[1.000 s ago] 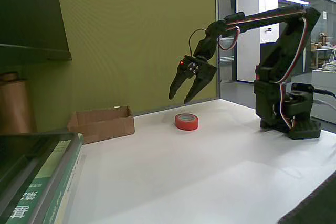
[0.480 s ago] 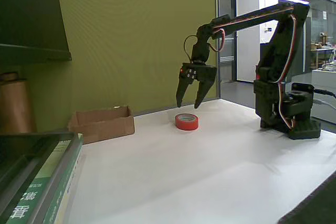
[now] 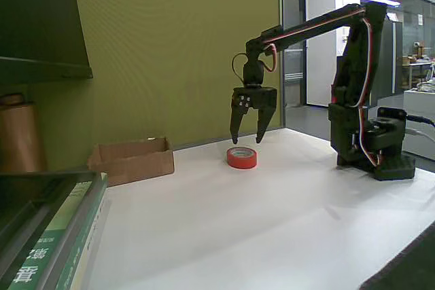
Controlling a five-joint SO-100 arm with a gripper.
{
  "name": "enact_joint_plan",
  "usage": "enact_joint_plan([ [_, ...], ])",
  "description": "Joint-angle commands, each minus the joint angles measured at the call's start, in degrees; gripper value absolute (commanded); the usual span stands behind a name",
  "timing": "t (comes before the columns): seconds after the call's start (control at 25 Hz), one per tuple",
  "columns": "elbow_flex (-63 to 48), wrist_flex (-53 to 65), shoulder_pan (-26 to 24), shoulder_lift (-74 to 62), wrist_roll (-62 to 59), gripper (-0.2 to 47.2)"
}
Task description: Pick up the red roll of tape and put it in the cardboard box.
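Note:
The red roll of tape (image 3: 242,157) lies flat on the white table, a small red-orange ring with a pale core. Directly above it hangs my black gripper (image 3: 246,140), pointing straight down, open, its two fingertips a short way above the roll with nothing between them. The cardboard box (image 3: 132,159) is a low brown box with short flaps, standing to the left of the tape near the green wall.
The arm's base (image 3: 374,147) stands at the right of the table. A tall brown cylinder (image 3: 19,137) and stacked books (image 3: 58,236) occupy the left foreground. A green wall (image 3: 177,45) runs behind the table.
The gripper has swung from a tilted pose to pointing straight down, and now hangs right over the tape. Tape and box have not moved.

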Motion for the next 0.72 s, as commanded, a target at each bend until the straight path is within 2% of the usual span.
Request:
enact_joint_plan([
  [0.0, -1.9, 1.8, 1.1, -0.4, -0.4, 25.3],
  [0.68, 1.0, 4.0, 0.9, -5.0, -0.7, 25.2],
])
